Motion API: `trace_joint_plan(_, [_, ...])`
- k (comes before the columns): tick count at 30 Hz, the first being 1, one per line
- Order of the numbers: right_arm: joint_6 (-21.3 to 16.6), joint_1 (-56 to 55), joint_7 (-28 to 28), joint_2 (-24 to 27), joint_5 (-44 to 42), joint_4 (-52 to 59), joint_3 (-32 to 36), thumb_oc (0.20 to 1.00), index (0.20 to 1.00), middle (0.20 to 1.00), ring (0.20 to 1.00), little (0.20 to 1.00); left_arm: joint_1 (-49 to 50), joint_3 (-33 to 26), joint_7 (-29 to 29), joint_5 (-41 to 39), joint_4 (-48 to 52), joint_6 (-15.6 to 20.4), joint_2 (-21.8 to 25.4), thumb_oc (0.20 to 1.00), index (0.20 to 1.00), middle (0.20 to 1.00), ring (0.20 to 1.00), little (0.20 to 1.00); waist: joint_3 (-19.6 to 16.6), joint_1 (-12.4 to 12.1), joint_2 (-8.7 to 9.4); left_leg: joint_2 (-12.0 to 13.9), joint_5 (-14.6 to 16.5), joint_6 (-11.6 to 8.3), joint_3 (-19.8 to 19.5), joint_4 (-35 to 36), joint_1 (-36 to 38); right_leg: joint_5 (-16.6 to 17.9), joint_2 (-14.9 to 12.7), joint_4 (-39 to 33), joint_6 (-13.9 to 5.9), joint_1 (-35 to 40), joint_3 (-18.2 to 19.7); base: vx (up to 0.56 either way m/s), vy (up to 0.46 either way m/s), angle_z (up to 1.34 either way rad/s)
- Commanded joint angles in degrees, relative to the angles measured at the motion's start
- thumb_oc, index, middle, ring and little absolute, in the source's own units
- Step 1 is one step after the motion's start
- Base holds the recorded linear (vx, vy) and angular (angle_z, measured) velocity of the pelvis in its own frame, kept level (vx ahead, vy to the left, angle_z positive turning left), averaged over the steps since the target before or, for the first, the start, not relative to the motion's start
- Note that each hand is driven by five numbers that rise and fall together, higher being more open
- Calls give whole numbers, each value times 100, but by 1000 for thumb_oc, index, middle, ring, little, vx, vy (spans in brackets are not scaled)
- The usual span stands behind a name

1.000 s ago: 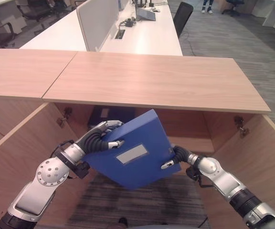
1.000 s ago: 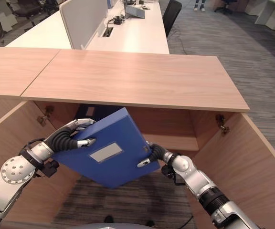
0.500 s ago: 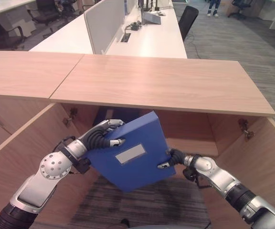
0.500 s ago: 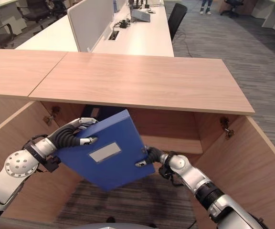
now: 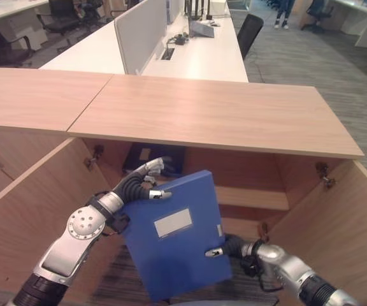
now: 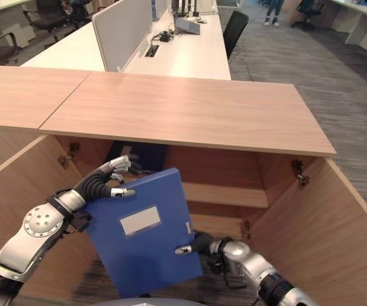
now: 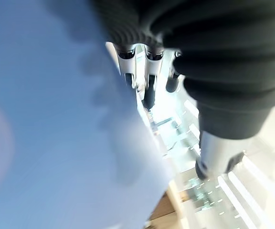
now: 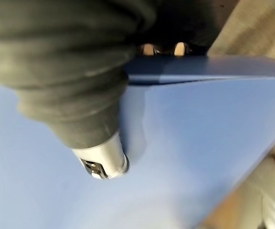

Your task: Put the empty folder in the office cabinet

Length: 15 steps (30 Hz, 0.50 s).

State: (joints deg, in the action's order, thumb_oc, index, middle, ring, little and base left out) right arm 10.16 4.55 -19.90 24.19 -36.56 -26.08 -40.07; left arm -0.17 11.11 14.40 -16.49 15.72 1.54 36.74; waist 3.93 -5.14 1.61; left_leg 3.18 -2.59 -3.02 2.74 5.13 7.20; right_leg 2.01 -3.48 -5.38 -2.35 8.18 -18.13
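The right hand grips a blue folder (image 5: 174,245) held upright before the open office cabinet (image 5: 247,191). Left hand (image 5: 142,185) opens at its top corner; right hand (image 5: 231,245) pinches its right edge, thumb in front. Judged mid-carry: next, the folder likely needs lowering and pushing in toward the shelf (image 5: 250,197). Right fingers hide behind the folder; the cabinet's depths are shadowed.
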Motion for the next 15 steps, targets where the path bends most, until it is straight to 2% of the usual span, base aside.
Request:
trace_joint_plan(1, [-103, -56, 102, -1255, -1392, -87, 323, 200, 200, 200, 200, 200, 359, 167, -100, -192, -139, 49, -365, 1000, 1000, 1000, 1000, 1000, 70, -5, 216, -42, 492, 2, -50, -12, -33, -197, -362, 38, -350, 144, 69, 0, 0, 0])
trace_joint_plan(5, [-20, 91, 541, -1540, -1470, -803, 826, 200, 200, 200, 200, 200, 762, -83, -223, 252, -433, -240, -504, 1000, 1000, 1000, 1000, 1000, 96, -50, 195, -42, 497, 19, -83, -12, -41, -200, -343, 38, -343, 134, 71, 3, -3, -2])
trace_joint_plan(6, [92, 29, 597, -1656, -1549, -815, 986, 200, 200, 200, 200, 200, 1071, -359, -295, 500, -466, -268, -546, 1000, 1000, 1000, 1000, 1000, 131, -90, 187, -45, 500, 21, -99, -12, -42, -208, -335, 38, -337, 130, 70, 0, 0, 0])
trace_joint_plan(9, [156, -225, 652, -1651, -1727, -442, 1023, 200, 200, 200, 200, 200, 1532, -577, -398, 421, -620, -343, -697, 1000, 1000, 1000, 1000, 1000, 160, -109, 191, -43, 492, 22, -117, -12, -59, -216, -316, 38, -328, 114, 67, 0, 0, 0])
trace_joint_plan(11, [143, -296, 708, -1621, -1801, -310, 1041, 200, 200, 200, 200, 200, 1605, -581, -437, 421, -708, -383, -774, 1000, 1000, 1000, 1000, 1000, 162, -102, 192, -43, 487, 19, -114, -12, -73, -214, -313, 38, -326, 100, 62, 0, 0, 0])
trace_joint_plan(12, [53, -334, 713, -1830, -1777, -832, 1020, 200, 200, 200, 200, 200, 1614, -526, -450, 392, -880, -394, -844, 1000, 1000, 1000, 1000, 1000, 170, -112, 184, -41, 482, 12, -121, -12, -74, -219, -312, 38, -322, 107, 56, -15, -8, 5])
trace_joint_plan(13, [-51, -268, 928, -1748, -1671, -1325, 1341, 200, 200, 200, 200, 200, 1762, -606, -504, 261, -1038, -393, -907, 1000, 1000, 1000, 1000, 1000, 176, -97, 166, -42, 468, 18, -134, -12, -111, -225, -303, 38, -318, 83, 49, -17, -11, 5])
trace_joint_plan(15, [-98, -254, 995, -1722, -1657, -1399, 1495, 200, 200, 200, 200, 200, 1812, -662, -492, 322, -1098, -395, -908, 1000, 1000, 1000, 1000, 1000, 183, -98, 154, -39, 467, 18, -137, -12, -114, -226, -298, 38, -316, 80, 52, -12, -10, 0])
